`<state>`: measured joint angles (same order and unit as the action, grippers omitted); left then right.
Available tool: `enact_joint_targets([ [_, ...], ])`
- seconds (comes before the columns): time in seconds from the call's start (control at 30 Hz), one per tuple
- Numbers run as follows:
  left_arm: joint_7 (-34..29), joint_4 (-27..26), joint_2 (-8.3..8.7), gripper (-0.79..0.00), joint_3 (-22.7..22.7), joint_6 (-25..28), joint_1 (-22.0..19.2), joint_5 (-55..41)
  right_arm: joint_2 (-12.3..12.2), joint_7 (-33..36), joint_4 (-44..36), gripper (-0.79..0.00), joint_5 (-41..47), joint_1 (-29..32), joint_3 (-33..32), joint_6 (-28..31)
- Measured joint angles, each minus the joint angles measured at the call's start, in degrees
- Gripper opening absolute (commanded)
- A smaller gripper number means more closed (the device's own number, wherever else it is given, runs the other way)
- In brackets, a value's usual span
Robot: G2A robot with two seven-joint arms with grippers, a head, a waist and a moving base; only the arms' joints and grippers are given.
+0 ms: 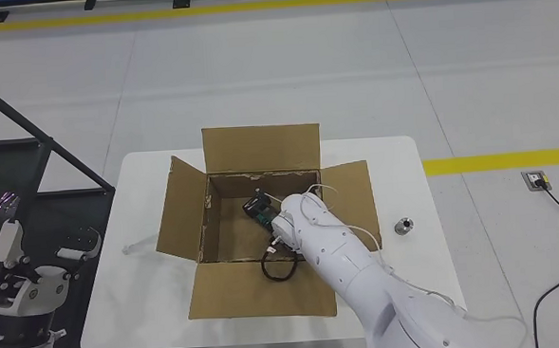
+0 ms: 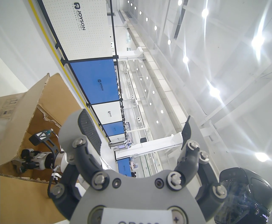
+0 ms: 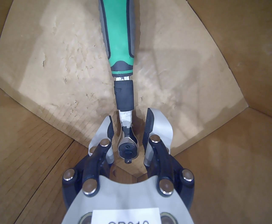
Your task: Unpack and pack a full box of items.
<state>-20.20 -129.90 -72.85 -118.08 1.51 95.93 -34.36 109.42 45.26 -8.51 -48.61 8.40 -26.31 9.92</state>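
Note:
An open cardboard box (image 1: 259,147) stands in the middle of the white table (image 1: 393,168). My right arm (image 1: 311,231) reaches down into it. On the box floor lies a ratchet wrench (image 3: 121,42) with a green and grey handle. My right gripper (image 3: 130,115) is open and straddles the wrench's metal head (image 3: 127,146), with a small gap on each side. My left gripper (image 2: 136,121) is open and holds nothing. It is held high to the left of the box and points up toward the ceiling.
A small metal socket (image 1: 404,226) stands on the table to the right of the box. The box's four flaps are folded outward. A small clear object (image 1: 136,245) lies left of the box. The table's edges are near on all sides.

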Motion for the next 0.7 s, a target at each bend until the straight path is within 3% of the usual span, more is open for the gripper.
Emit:
enact_joint_targets([
  [0.07,0.0,0.0,0.0,0.0,0.0,0.0,0.0,0.0,0.0,0.0,0.0,-0.767,0.0,0.0,0.0,0.0],
  [0.3,0.0,0.0,0.0,0.0,0.0,0.0,0.0,0.0,0.0,0.0,0.0,-0.785,0.0,0.0,0.0,0.0],
  [0.33,0.0,0.0,0.0,0.0,0.0,0.0,0.0,0.0,0.0,0.0,0.0,-0.539,0.0,0.0,0.0,0.0],
  [0.37,0.0,0.0,0.0,0.0,0.0,0.0,0.0,0.0,0.0,0.0,-0.01,-0.351,0.0,0.0,0.0,0.0],
  [0.4,-0.14,-0.03,0.01,0.0,0.0,0.08,0.12,0.01,0.03,-0.07,-0.16,0.0,-0.15,0.0,0.09,-0.04],
  [0.7,-2.47,-0.34,-0.02,0.0,-0.76,1.44,1.97,-0.79,0.24,-1.0,-1.13,0.0,-1.12,-1.38,-0.17,-0.09],
])
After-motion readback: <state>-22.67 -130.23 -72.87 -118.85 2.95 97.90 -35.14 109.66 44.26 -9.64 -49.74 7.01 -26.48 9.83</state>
